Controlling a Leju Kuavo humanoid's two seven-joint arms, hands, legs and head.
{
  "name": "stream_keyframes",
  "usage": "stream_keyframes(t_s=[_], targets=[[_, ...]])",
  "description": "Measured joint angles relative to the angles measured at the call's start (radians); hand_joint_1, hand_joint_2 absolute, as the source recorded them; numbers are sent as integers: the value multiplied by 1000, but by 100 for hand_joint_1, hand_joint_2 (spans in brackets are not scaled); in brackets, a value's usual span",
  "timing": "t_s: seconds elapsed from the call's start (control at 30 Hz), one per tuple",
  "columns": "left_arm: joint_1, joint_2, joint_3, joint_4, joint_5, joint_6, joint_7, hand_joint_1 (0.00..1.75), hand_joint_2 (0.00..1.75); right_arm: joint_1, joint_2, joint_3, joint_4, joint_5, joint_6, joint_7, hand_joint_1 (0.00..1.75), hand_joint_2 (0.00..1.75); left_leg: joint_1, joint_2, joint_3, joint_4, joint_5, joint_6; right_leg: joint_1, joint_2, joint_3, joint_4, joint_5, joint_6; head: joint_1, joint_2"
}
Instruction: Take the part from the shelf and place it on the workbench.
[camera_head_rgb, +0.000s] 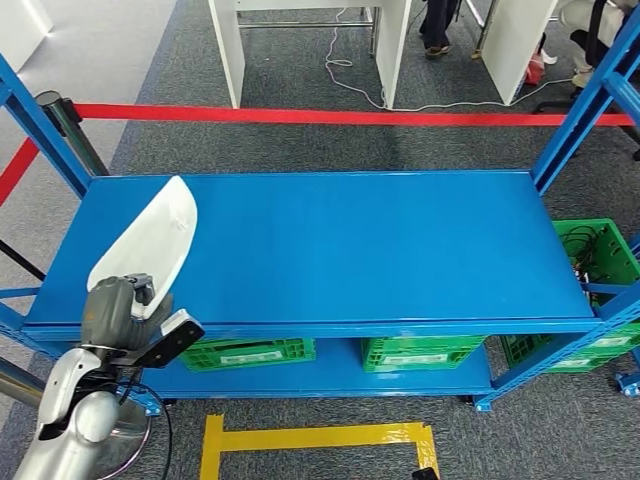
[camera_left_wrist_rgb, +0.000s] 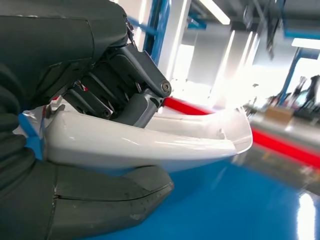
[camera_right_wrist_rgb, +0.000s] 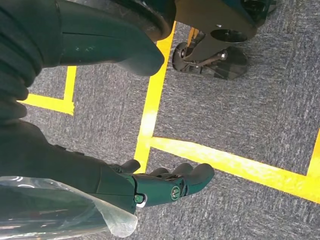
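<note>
A white curved plastic part (camera_head_rgb: 151, 240) is held by my left hand (camera_head_rgb: 121, 315) at the near left of the blue shelf top (camera_head_rgb: 340, 240), tilted up and away from me. In the left wrist view the part (camera_left_wrist_rgb: 151, 142) lies between the thick grey thumb (camera_left_wrist_rgb: 113, 200) and the darker fingers (camera_left_wrist_rgb: 132, 75), just above the blue surface. My right hand (camera_right_wrist_rgb: 113, 125) hangs over the carpet, with its fingers (camera_right_wrist_rgb: 173, 182) stretched out apart from the thumb and nothing in it.
Blue uprights (camera_head_rgb: 581, 110) stand at the shelf's corners. Green crates (camera_head_rgb: 249, 353) sit on the lower level, another green crate (camera_head_rgb: 600, 260) at the right. A red barrier tape (camera_head_rgb: 340, 116) runs behind the shelf. Yellow floor tape (camera_head_rgb: 317, 437) marks the carpet in front.
</note>
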Motion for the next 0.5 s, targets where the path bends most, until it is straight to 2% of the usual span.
stream_keyframes(t_s=[0.2,0.5], targets=[[89,-38,-8,-124,195,100,-198,175,175,2,13,-13,0,-10,-46,-12,0,175,0,1,-1,0,-1,0,0,1,-1,0,0,0,0,0],[137,-71,-26,-231,221,111,-216,175,175,-2,27,-29,-2,-13,-57,-14,0,175,0,1,-1,0,-1,0,0,1,-2,0,0,0,0,0]])
